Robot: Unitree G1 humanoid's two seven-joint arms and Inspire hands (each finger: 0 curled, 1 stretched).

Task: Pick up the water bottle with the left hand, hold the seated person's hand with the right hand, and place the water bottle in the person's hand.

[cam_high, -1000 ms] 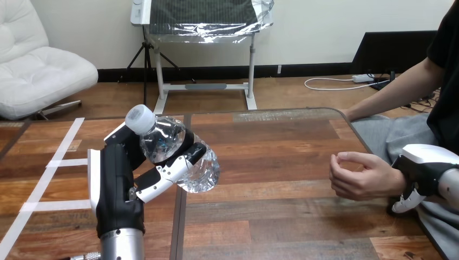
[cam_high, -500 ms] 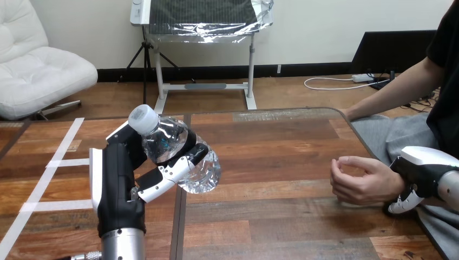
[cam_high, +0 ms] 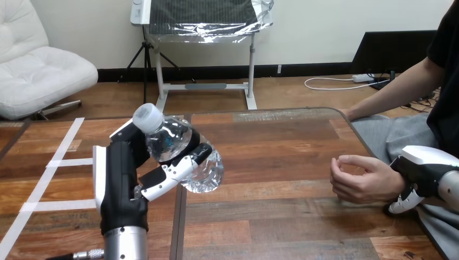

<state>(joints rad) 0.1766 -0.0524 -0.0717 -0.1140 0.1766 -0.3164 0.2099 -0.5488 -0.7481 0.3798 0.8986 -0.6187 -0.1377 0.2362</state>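
The water bottle (cam_high: 181, 149) was clasped in the left hand (cam_high: 123, 181), fingers wrapped round its body, cap tilted up and left, over the table (cam_high: 281, 216). The right hand (cam_high: 423, 167) was seen against the wrist behind the person's hand (cam_high: 360, 181), well right of the bottle; its grip could not be told.

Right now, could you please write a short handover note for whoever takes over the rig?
Left hand: fingers curled round the water bottle, held tilted above the table.
Right hand: by the person's hand at the table's right edge; grip cannot be told.
Person's hand: loosely curled, empty, apart from the bottle.
Done: bottle picked up.
Left: confirm that hold, carry the bottle across, place it in the person's hand.
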